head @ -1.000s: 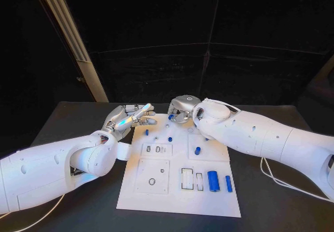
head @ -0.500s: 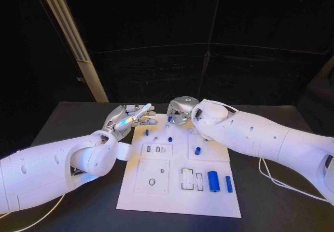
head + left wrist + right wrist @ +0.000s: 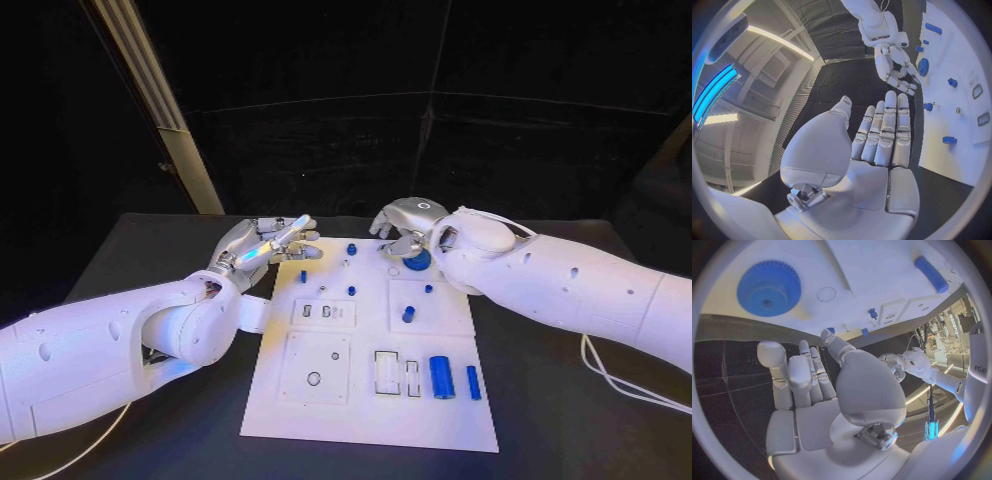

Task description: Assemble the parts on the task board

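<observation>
Two hands work over one white board (image 3: 372, 380). On it lie one blue gear (image 3: 417, 262), one thick blue cylinder (image 3: 441, 375) with one thin blue rod (image 3: 473, 381) just beside it, and several small blue pegs. The gear is round and toothed, with a centre hole, lying flat just under the right hand (image 3: 405, 230), whose fingers are spread and hold nothing. A second ago that hand hung further left, hiding the gear. The left hand (image 3: 264, 243), fingers straight and together, stays beside the board's far left corner.
</observation>
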`<state>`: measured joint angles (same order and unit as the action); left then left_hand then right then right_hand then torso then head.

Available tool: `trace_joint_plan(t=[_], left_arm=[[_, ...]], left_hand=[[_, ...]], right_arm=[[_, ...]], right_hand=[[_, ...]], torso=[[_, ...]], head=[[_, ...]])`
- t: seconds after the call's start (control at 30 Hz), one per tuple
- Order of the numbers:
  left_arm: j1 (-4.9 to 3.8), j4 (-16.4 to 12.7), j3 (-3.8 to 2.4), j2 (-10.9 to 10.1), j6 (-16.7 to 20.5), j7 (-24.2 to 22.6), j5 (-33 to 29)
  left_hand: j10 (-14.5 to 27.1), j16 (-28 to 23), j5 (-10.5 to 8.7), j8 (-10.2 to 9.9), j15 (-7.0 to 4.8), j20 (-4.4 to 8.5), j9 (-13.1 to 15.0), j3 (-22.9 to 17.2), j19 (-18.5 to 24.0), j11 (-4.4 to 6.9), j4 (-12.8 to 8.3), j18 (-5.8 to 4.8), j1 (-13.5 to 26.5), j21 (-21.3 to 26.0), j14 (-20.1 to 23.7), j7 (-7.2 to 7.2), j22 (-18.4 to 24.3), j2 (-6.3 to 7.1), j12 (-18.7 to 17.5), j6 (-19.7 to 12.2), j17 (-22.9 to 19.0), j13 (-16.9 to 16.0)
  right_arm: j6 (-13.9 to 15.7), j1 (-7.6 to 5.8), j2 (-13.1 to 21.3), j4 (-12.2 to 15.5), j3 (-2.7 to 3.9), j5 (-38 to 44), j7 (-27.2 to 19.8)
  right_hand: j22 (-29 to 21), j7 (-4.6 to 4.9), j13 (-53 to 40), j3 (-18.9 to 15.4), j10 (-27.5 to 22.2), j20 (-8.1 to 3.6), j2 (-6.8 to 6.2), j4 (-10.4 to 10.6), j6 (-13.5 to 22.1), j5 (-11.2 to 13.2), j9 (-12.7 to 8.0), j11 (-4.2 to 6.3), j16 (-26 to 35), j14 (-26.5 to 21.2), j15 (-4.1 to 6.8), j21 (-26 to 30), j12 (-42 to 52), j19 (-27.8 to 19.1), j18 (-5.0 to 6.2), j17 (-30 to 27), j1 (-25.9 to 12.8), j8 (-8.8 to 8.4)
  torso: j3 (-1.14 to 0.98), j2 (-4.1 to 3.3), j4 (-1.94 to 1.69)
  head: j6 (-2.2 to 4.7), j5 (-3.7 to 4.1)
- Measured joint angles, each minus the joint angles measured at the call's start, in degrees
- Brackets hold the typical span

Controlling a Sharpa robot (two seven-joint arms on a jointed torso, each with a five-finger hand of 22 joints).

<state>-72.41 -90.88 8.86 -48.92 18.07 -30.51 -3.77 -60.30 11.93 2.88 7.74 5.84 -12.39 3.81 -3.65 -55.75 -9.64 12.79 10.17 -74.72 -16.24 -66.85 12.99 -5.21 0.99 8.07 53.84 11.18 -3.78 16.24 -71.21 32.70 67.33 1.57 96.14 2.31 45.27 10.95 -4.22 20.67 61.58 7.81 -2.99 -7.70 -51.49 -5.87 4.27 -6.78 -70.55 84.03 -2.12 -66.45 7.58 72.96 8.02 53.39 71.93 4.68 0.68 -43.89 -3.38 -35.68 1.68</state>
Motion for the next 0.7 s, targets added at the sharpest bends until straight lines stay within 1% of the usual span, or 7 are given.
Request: trace_joint_plan(t=[0.1,0.23,0.27,0.37,0.47,0.53,0.7], left_arm=[[-0.04,0.0,0.01,-0.3,0.0,0.0,0.0],[-0.12,0.1,0.01,-0.4,0.0,0.0,0.0],[-0.13,0.1,0.01,-0.4,0.0,0.0,0.0],[-0.13,0.2,0.01,-0.3,-0.1,0.0,0.0],[-0.13,0.3,0.0,-0.2,-0.1,0.0,0.0],[-0.13,0.4,0.0,-0.2,-0.1,0.0,0.0],[-0.13,0.6,0.01,0.0,-0.3,0.1,0.0]], left_hand=[[0.0,-0.2,0.0,0.0,0.0,0.0,0.0,0.0,0.0,0.0,0.0,0.0,0.0,0.0,0.0,0.0,0.1,0.0,0.0,0.0,0.1,0.0],[0.0,-0.2,0.0,0.0,0.0,0.0,0.0,0.0,0.0,0.0,0.0,0.0,-0.2,0.0,0.0,0.0,0.1,-0.22,0.0,0.0,0.1,0.0],[0.0,-0.2,0.0,0.0,0.0,0.0,0.0,0.0,0.0,0.0,0.0,0.0,-0.2,0.0,0.0,0.0,0.1,-0.22,0.0,0.0,0.1,0.0],[0.0,-0.2,0.0,0.0,0.0,0.0,0.0,0.0,0.0,0.0,0.0,0.0,-0.2,0.0,0.0,0.0,0.1,-0.22,0.0,0.0,0.1,0.0],[0.0,-0.2,0.0,0.0,0.0,0.0,0.0,0.0,0.0,0.0,0.0,0.0,-0.2,0.0,0.0,0.0,0.1,-0.22,0.0,0.0,0.1,0.0],[0.0,-0.2,0.0,0.0,0.0,0.0,0.0,0.0,0.0,0.0,0.0,0.0,-0.2,0.0,0.0,0.0,0.1,-0.22,0.0,0.0,0.1,0.0],[0.0,-0.2,0.0,0.0,0.0,0.0,0.0,0.0,0.0,0.0,0.0,0.0,-0.2,0.0,0.0,0.0,0.1,-0.22,0.0,0.0,0.1,0.0]], right_arm=[[0.7,-0.2,3.9,3.3,-0.01,-2.1,0.4],[0.7,-0.53,7.7,5.4,-0.01,-5.5,1.3],[0.5,-0.57,8.4,5.7,-0.01,-6.2,1.6],[-0.3,-0.61,10.0,6.0,-0.01,-8.2,2.8],[-1.7,-0.65,10.6,5.9,-0.01,-9.3,4.0],[-2.7,-0.68,10.6,5.7,-0.02,-9.6,4.7],[-5.1,-0.69,9.7,4.5,-0.04,-9.6,6.2]], right_hand=[[2.6,-0.59,-0.8,-0.8,5.0,-0.69,-0.41,2.0,-1.4,-0.7,0.1,0.89,-1.9,-0.1,0.96,-1.7,2.0,1.3,-0.01,2.8,-1.4,0.42],[6.5,-1.98,-2.9,-3.8,11.9,-2.36,-2.4,6.1,-2.8,-5.8,0.1,2.7,-5.5,-0.1,2.59,-4.4,5.4,3.1,-0.06,8.4,-5.3,0.8],[7.6,-2.24,-3.9,-4.7,13.3,-2.61,-2.98,7.2,-3.1,-7.2,0.0,3.08,-6.3,0.0,3.11,-5.0,6.4,3.7,-0.67,9.6,-5.9,0.8],[9.2,-2.61,-6.9,-7.1,16.3,-3.32,-3.94,9.1,-3.5,-9.4,-0.1,3.81,-6.7,-0.1,3.46,-6.1,9.8,4.4,-0.95,10.3,-6.5,0.8],[10.6,-2.94,-11.5,-10.2,17.0,-3.8,-4.94,10.7,-3.2,-9.8,-0.1,4.14,-7.7,0.0,3.89,-7.0,14.3,4.9,-0.94,11.4,-5.6,0.8],[11.7,-2.96,-16.3,-12.8,15.8,-3.83,-4.8,12.3,-3.1,-10.0,-0.2,4.58,-8.4,-0.2,4.09,-7.6,18.8,4.9,-1.83,12.6,-4.1,0.8],[14.2,-3.02,-37.6,-17.8,12.6,-3.72,-3.98,15.9,-2.8,-10.4,-0.2,4.08,-11.7,-0.2,4.09,-9.2,38.5,5.4,-1.83,18.8,0.3,1.46]], torso=[[-0.04,0.2,0.37],[-0.15,0.41,0.94],[-0.19,0.46,1.08],[-0.3,0.57,1.35],[-0.31,0.61,1.41],[-0.3,0.6,1.41],[-0.29,0.57,1.37]], head=[[0.03,-0.09],[0.01,-0.18],[0.01,-0.19],[-0.03,-0.19],[0.02,-0.03],[0.03,0.09],[-0.09,0.26]])
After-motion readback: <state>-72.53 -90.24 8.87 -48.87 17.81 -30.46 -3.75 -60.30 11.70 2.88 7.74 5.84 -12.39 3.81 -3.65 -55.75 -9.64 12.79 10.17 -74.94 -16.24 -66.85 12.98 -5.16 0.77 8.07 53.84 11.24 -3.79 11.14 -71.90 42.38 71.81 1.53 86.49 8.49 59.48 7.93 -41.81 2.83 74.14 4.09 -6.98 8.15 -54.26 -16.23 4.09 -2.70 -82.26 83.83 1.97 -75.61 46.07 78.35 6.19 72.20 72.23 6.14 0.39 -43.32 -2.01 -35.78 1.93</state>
